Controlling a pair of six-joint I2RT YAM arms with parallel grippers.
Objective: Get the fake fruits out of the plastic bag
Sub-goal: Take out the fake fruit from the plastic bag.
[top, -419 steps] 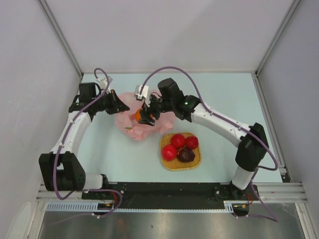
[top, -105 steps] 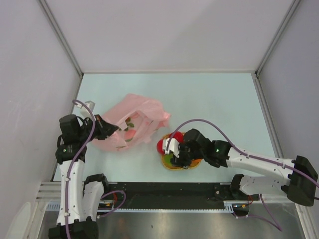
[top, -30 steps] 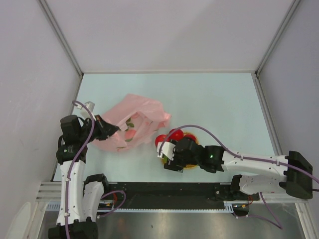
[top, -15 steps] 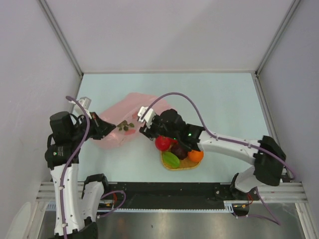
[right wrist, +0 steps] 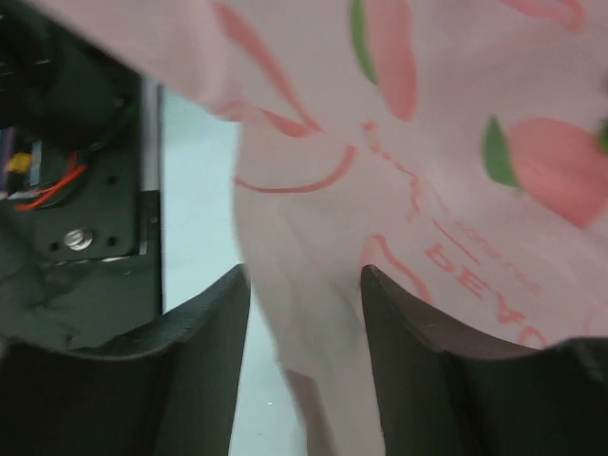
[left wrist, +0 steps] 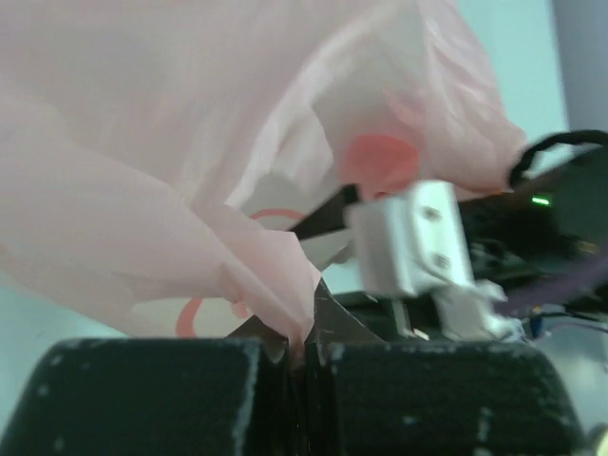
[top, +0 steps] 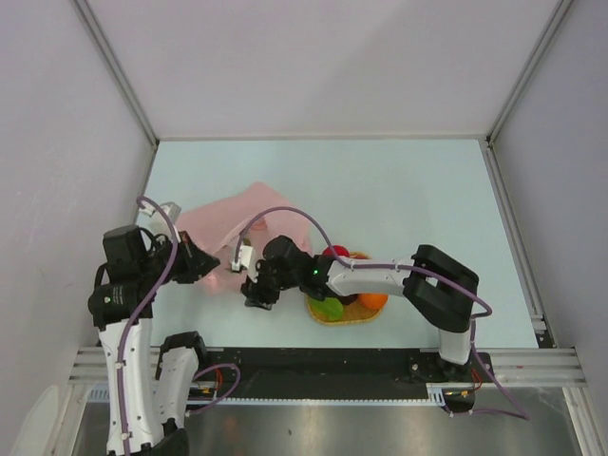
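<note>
Bag (right wrist: 427, 142) fills right hand's (right wrist: 304, 277) open gap; mat (top: 348, 320) of fruits (top: 328, 306) adjacent.

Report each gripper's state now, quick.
Left gripper: shut on the plastic bag.
Right gripper: open, with bag plastic showing between its fingers.

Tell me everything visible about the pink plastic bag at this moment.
The plastic bag is thin, translucent pink film, crinkled, printed with red and green fruit motifs and red lettering. It lies slumped on the left part of the table, to the left of the woven mat. The left end effector is closed on a gathered fold of it. The right end effector is open, with bag film running between its fingers. Whether anything is inside cannot be told.
</note>
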